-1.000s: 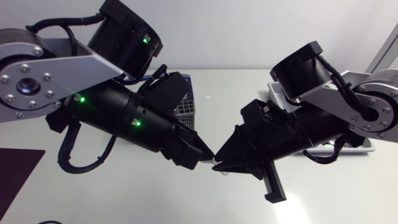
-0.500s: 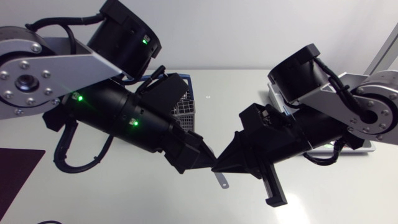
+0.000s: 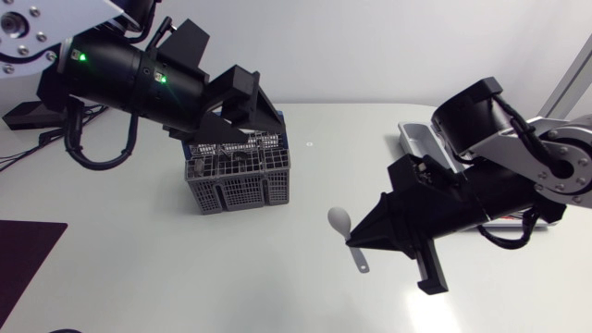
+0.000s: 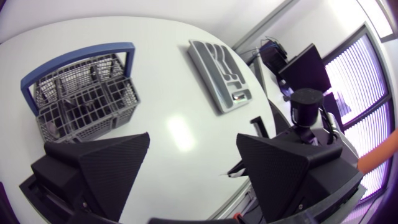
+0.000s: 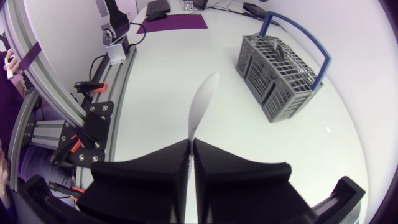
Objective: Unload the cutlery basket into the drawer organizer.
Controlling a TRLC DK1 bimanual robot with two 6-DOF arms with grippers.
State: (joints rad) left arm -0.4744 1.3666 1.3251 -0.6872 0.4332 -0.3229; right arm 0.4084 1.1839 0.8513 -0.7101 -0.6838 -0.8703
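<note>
Spoon (image 3: 339,220) is gripped by its handle between the closed-up fingers of the right gripper (image 3: 355,243), near the middle of the table (image 3: 139,277), with its bowl pointing away and slightly to the left. Grey cutlery basket (image 3: 239,180) with a blue handle is set left of centre. Left gripper (image 3: 242,116) is positioned over the basket, fingers spread wide, nothing between them. Drawer organizer (image 3: 415,139) is placed at the far right, partly hidden behind the right arm (image 3: 504,180).

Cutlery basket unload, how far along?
Done: cannot tell; what lies in the drawer organizer is too small to read. In hand: right gripper shut on a spoon. To do: cutlery shows in the cutlery basket, left gripper open near it.
</note>
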